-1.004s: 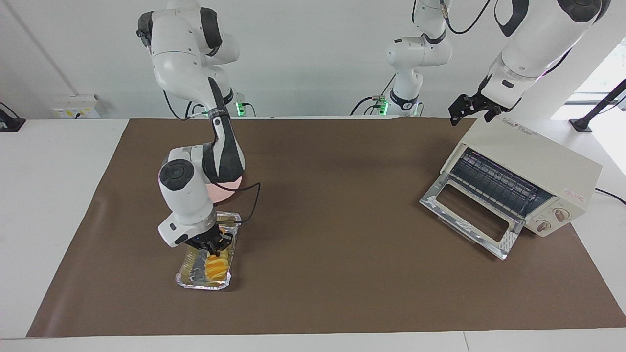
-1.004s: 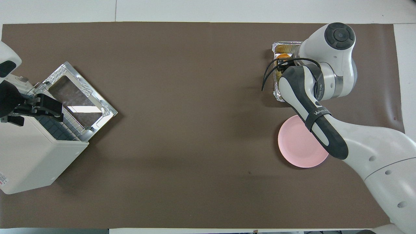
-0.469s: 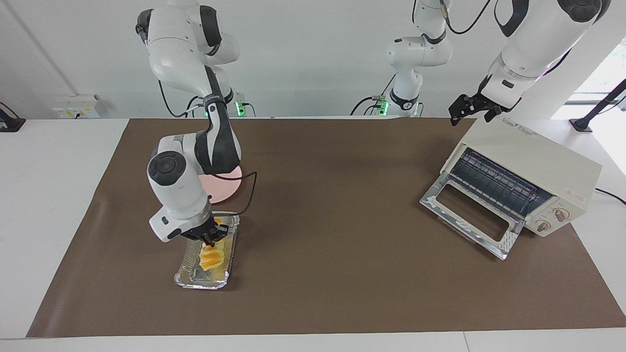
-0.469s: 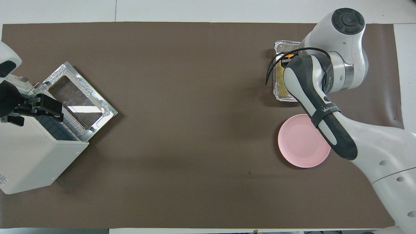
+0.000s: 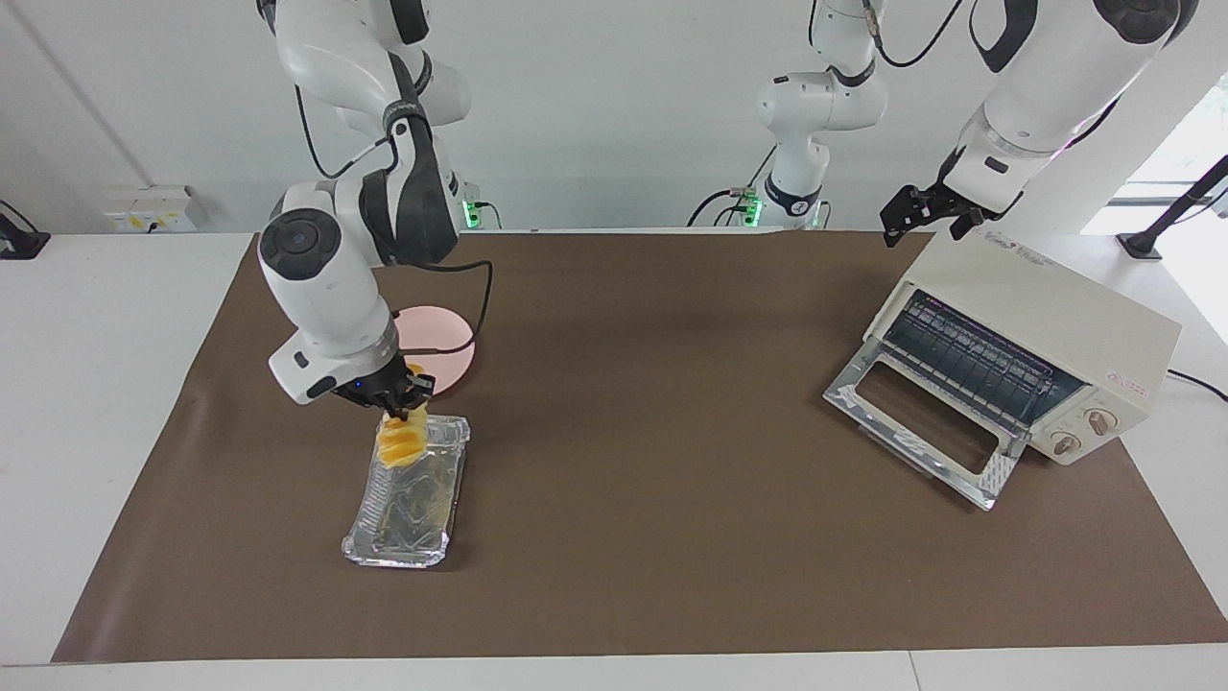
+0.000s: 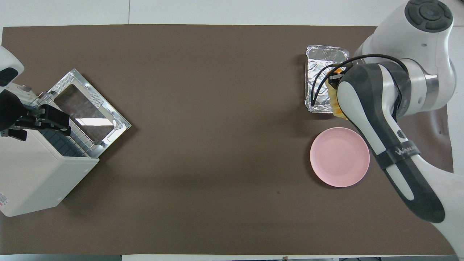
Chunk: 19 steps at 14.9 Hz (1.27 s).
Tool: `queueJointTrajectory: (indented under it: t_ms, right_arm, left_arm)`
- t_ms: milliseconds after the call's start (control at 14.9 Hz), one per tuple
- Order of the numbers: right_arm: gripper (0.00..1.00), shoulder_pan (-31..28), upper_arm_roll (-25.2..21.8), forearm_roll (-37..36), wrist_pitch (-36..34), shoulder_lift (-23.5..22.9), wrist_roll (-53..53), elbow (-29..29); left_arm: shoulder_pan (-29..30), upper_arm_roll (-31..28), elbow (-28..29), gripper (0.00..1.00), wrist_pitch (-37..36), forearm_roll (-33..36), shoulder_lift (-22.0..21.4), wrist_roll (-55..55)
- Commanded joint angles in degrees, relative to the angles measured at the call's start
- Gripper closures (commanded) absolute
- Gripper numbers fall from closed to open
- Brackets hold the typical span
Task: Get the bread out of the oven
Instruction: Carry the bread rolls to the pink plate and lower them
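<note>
The small golden-yellow ridged loaf of bread (image 5: 401, 444) is hanging from the right gripper (image 5: 399, 411), whose fingers are clenching its middle, over the end of the crinkled silver foil tray (image 5: 436, 523) nearer to the robots. Its lower end is hanging well above rim level; it is clear of the foil. The step in hand appears to be lifting the loaf out of the tray, with the boxy cream-white toaster oven (image 5: 1046, 317) already emptied and its glass-windowed door (image 5: 916, 422) lying dropped open at the left arm's end of the bench. The next move is probably calling for a short carry to the round pink plate (image 5: 449, 345), which is sitting just beside the tray, nearer to the robots. Bare brown mat (image 5: 652, 432) is leaving wide room between plate and oven. The left gripper (image 5: 919, 216) is waiting with fingers released over the oven's top corner.
</note>
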State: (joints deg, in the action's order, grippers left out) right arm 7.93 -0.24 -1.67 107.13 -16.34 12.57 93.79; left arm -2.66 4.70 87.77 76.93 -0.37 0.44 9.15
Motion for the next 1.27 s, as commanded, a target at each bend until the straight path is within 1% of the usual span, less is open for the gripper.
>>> queueJointTrajectory:
  t_ms: [0,134,201,335,402,469,603,736,937,1004,1071,1138,1205]
  right_arm:
    - [1.00,-0.2,0.4,0.9,7.6,14.1,0.0,20.6]
    - [1.00,-0.2,0.4,0.9,13.4,21.0,0.1,31.6]
    - [1.00,-0.1,0.4,0.8,16.5,23.4,0.1,36.1]
    - [1.00,-0.1,0.4,0.8,24.6,26.6,0.1,44.6]
    - [1.00,-0.1,0.4,0.8,27.5,27.0,0.2,47.1]
    - [1.00,-0.1,0.4,0.8,30.5,26.9,0.2,49.4]
    - [1.00,0.0,0.5,0.8,35.8,26.0,0.3,52.0]
    - [1.00,1.4,0.4,0.8,39.6,24.5,0.8,53.5]
    - [1.00,2.2,0.4,0.8,39.5,23.9,3.3,53.5]
    - [0.83,2.3,0.4,0.8,39.5,23.8,2.6,53.4]
    - [0.10,2.3,0.4,0.8,39.4,23.8,2.5,53.4]
    - [0.00,2.4,0.4,0.8,39.2,23.7,2.4,53.1]
    - [0.00,2.4,0.4,0.8,39.0,23.5,2.2,52.3]
  left_arm:
    - [0.7,0.3,2.4,0.00,1.3,-0.9,-2.0,-0.2]
    - [0.7,0.3,2.4,0.00,1.3,-0.9,-2.0,-0.1]
    - [0.7,0.3,2.4,0.00,1.3,-0.9,-2.0,-0.2]
    - [0.7,0.3,2.4,0.00,1.3,-0.9,-2.0,-0.2]
    - [0.7,0.3,2.4,0.00,1.3,-0.9,-2.0,-0.2]
    - [0.7,0.3,2.4,0.00,1.3,-0.9,-2.0,-0.2]
    - [0.7,0.3,2.4,0.00,1.3,-0.9,-2.0,-0.2]
    - [0.7,0.3,2.4,0.00,1.3,-0.9,-2.0,-0.2]
    - [0.7,0.3,2.4,0.00,1.3,-0.9,-2.0,-0.1]
    - [0.7,0.3,2.4,0.00,1.3,-0.9,-2.0,-0.2]
    - [0.7,0.3,2.4,0.00,1.3,-0.9,-2.0,-0.2]
    - [0.7,0.3,2.4,0.00,1.3,-0.9,-2.0,-0.2]
    - [0.7,0.3,2.4,0.00,1.3,-0.9,-2.0,-0.2]
